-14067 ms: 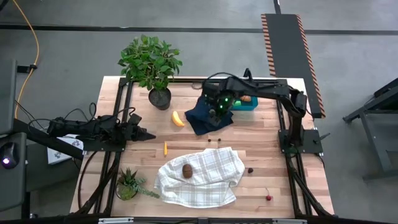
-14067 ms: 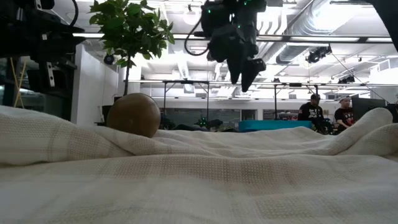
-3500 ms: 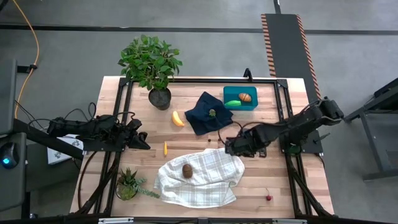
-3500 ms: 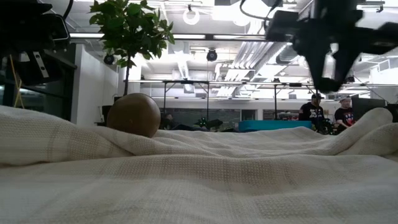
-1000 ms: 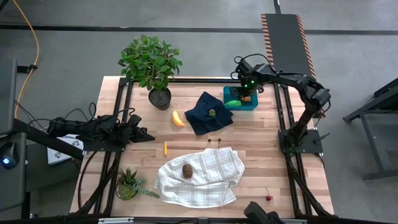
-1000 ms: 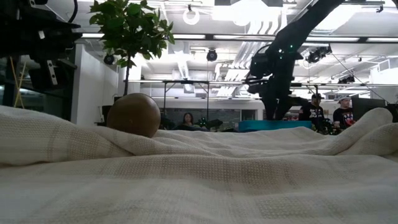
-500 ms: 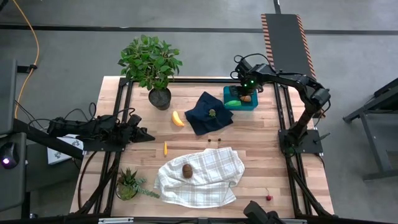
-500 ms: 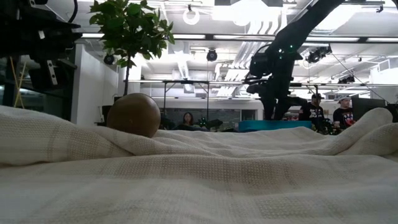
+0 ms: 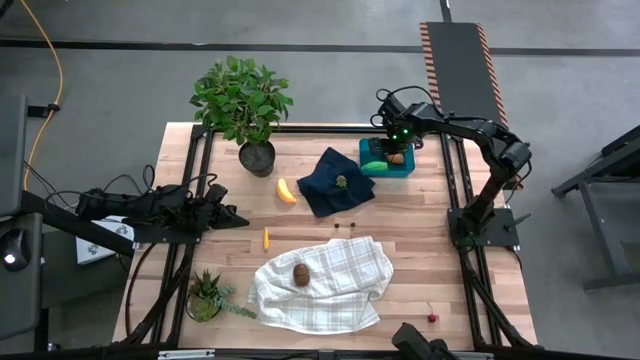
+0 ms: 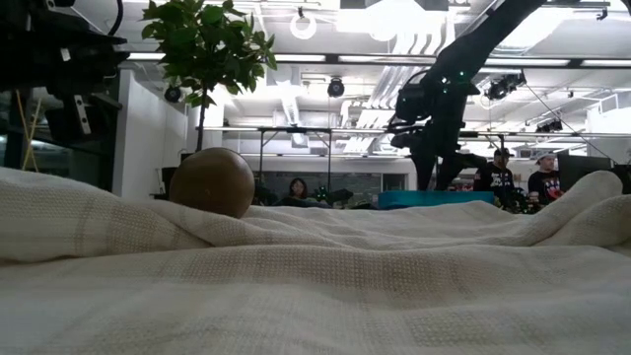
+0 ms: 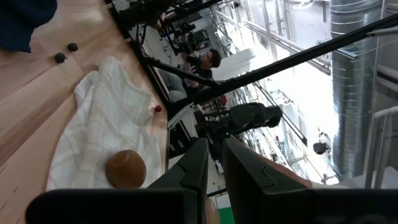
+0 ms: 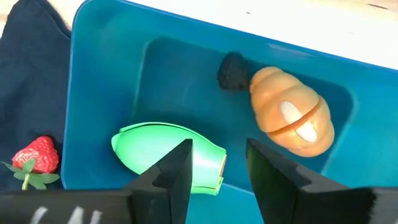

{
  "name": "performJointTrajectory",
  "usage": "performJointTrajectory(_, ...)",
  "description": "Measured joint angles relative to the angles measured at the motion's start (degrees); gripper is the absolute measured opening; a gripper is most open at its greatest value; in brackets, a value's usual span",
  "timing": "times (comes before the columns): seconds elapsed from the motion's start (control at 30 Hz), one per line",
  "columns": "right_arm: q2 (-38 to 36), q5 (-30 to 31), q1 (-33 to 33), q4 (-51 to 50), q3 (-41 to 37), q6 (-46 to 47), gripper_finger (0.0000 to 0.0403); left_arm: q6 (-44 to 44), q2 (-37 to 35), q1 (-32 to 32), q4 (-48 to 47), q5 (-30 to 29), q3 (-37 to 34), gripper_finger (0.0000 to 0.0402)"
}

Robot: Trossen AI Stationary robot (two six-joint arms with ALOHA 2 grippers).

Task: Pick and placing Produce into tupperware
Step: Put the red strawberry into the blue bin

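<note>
The teal tupperware (image 9: 409, 166) stands at the table's far right. In it lie a bright green piece (image 12: 163, 149), a tan-orange piece (image 12: 291, 118) and a small dark piece (image 12: 232, 70). My right gripper (image 12: 217, 171) hangs open above the box, pointing down, with nothing between its fingers; it also shows in the high view (image 9: 392, 149). A yellow banana (image 9: 286, 190), a small orange piece (image 9: 266, 238) and two dark blackberries (image 9: 345, 226) lie on the wood. A brown kiwi (image 9: 300, 274) rests on the white checked cloth (image 9: 340, 290). My left gripper (image 9: 238, 218) waits shut at the left.
A navy cloth (image 9: 325, 190) bearing a strawberry (image 12: 36, 158) lies beside the box. A red cherry (image 9: 432, 318) sits near the front right. Potted plants stand at the far left (image 9: 243, 100) and near left (image 9: 208, 295). People (image 10: 498, 168) show beyond the table.
</note>
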Motion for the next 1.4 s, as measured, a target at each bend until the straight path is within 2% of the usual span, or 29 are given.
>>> performJointTrajectory(0.23, 0.0, -2.9, 1.1, -0.1, 4.5, -2.8, 0.0142, 0.0, 0.0, 0.0, 0.0, 0.0, 0.0, 0.004)
performJointTrajectory(0.53, -0.1, -3.3, 8.7, -2.3, 12.3, -6.9, 0.0142, 0.1, 0.0, 0.0, 0.0, 0.0, 0.0, 0.004)
performJointTrajectory(1.13, -0.1, 4.3, 23.5, -2.5, 12.8, -5.9, 0.0142, 0.2, 0.0, 0.0, 0.0, -0.4, 0.0, 0.004)
performJointTrajectory(1.4, -0.1, 7.7, 26.8, -0.9, 12.8, 0.5, 0.0142, 0.2, 0.0, 0.0, -0.1, -0.4, 0.0, 0.004)
